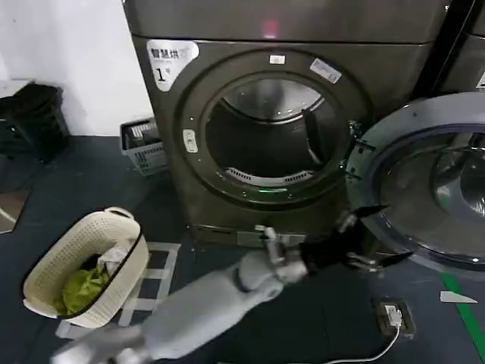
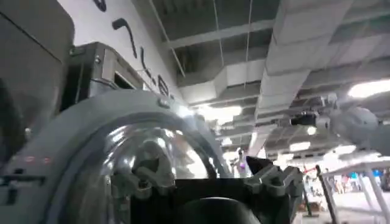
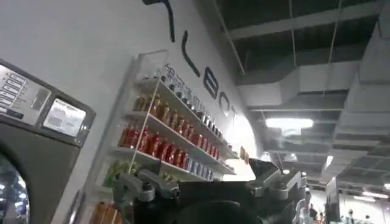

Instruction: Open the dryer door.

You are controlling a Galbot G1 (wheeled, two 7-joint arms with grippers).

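While the dryer door (image 1: 436, 189) already stands swung out to the right of the dryer (image 1: 265, 129), whose round opening gapes unobstructed, the left gripper (image 1: 369, 235) sits at the door's lower inner rim, fingers spread wide and gripping nothing; the door lies just right of it, hinged on its near side, so any further push goes outward — rightward, away from the drum. Whether the right gripper (image 3: 210, 192) is spread or closed I cannot tell; it points up toward shelves of bottles (image 3: 161, 143).
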